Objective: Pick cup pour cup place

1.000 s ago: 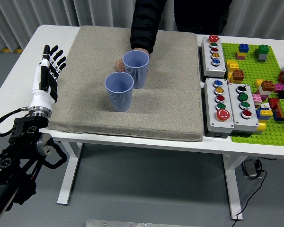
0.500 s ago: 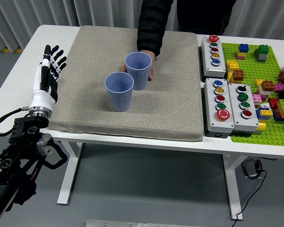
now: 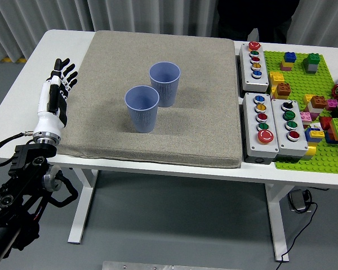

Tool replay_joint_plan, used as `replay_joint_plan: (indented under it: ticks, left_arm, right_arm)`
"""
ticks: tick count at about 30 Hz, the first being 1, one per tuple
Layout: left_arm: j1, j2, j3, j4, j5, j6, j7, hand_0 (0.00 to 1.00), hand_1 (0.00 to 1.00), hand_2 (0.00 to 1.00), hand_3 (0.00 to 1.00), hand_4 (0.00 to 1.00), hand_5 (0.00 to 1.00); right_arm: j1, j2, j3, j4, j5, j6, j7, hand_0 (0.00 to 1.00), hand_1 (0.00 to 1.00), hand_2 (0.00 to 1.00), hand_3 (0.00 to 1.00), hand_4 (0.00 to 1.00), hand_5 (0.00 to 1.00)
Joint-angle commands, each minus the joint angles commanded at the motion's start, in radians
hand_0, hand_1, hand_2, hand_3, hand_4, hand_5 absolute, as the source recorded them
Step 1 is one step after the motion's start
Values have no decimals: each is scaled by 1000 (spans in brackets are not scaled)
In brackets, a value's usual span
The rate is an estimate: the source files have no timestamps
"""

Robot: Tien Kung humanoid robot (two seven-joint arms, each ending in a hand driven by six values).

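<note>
Cups: your two ribbed blue ones, near cup (image 3: 142, 108) and far cup (image 3: 164, 83), stand upright mid-mat (image 3: 203, 112); your left hand (image 3: 55, 93), fingers spread, empty, hovers at the desk's (image 3: 56, 45) left edge.

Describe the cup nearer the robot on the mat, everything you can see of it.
The nearer cup is a pale blue-violet tumbler with fine vertical ribbing on its wall, looking like plastic or paper. It stands upright and open-mouthed on the grey-beige mat, tapering toward its base. Its inside shows no visible contents. The farther cup, which looks the same, stands just behind and to its right, overlapping it in this view; whether they touch cannot be told. Nothing grips it: the left hand sits open at the mat's left edge.
</note>
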Motion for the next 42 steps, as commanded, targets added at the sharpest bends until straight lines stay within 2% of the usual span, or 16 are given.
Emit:
replay_joint_plan:
  ticks: [5,6,11,12,17,18,23,34,42]
  left_arm:
    - [25,24,8,-42,51,1,6,877,874,946,966,966,663]
    - [30,29,11,-49,65,-1,8,888,893,998,998,981,565]
    - [56,49,25,-78,142,-21,25,888,893,998,998,981,565]
    - [62,53,29,-83,157,-26,30,934,940,998,998,968,257]
    - [92,74,56,-94,210,-34,51,934,940,998,998,968,257]
    - [96,76,60,-95,215,-35,53,944,961,998,998,958,201]
    - [123,91,90,-104,258,-41,69,944,961,998,998,958,201]
    - [119,71,141,-99,288,-20,73,957,966,998,998,960,220]
    - [95,38,191,-60,284,32,47,952,959,998,998,966,245]
  right_arm:
    - [3,-2,1,0,-1,0,0,700,704,654,627,16,318]
    - [4,-2,0,0,0,0,0,700,704,654,628,16,318]
    - [5,-2,2,0,-4,1,0,700,704,654,628,16,318]
    - [4,-2,2,0,-5,1,0,699,704,653,627,16,316]
    - [0,-1,5,1,-13,3,-1,699,704,653,627,16,316]
    - [-1,-1,5,1,-15,3,-2,700,704,653,627,16,319]
    - [-6,0,5,1,-16,4,-2,700,704,653,627,16,319]
    - [-6,2,5,1,-22,5,-4,700,704,653,627,16,320]
    - [-4,0,0,0,-11,5,-2,699,704,653,627,17,321]
